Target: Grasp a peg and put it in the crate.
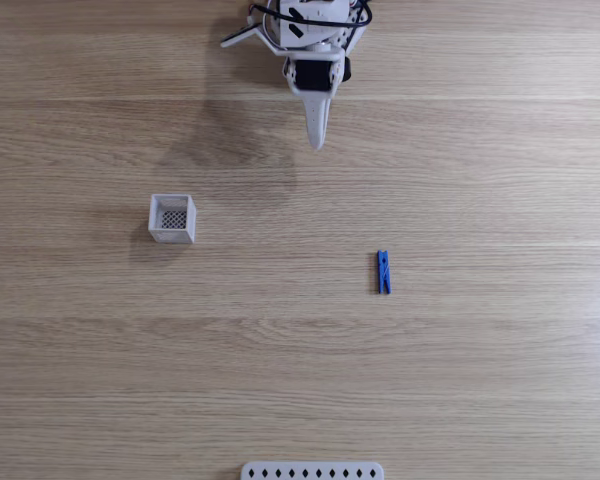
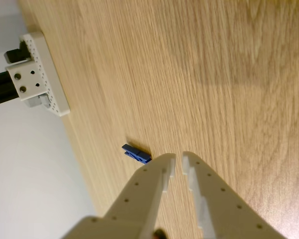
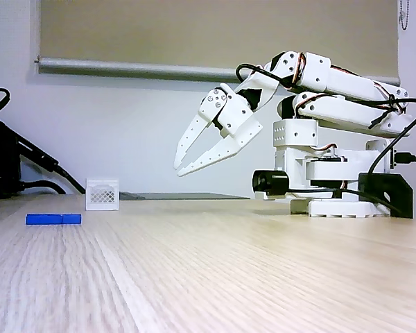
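**Reach not started: fingers in the air, peg lying free**

We judge the step in hand as the approach to the peg (image 1: 383, 272). Nothing is held. The fingers (image 3: 180, 167) hang well above the surface (image 1: 480, 380) in the side fixed view, tips nearly together with only a narrow gap, seen also in the wrist view (image 2: 179, 160).

To do it well, we would open the fingers wider before coming down, since the present gap looks too slim to slip over the peg. The peg lies flat, its long axis running up-down in the top fixed view, so we would turn the wrist to close across its narrow width, near the middle, and descend straight to avoid nudging it.

Position: in the top fixed view the peg sits lower and to the right of the finger tips, well apart from them. In the wrist view the peg (image 2: 136, 153) shows just left of the left tip, but that is line of sight only, there is no contact. The crate (image 1: 172, 218) stands upright and empty on the other side, well apart from the peg, left of the arm in the top view. A white perforated strip (image 1: 312, 471) lies at the bottom edge, not involved.
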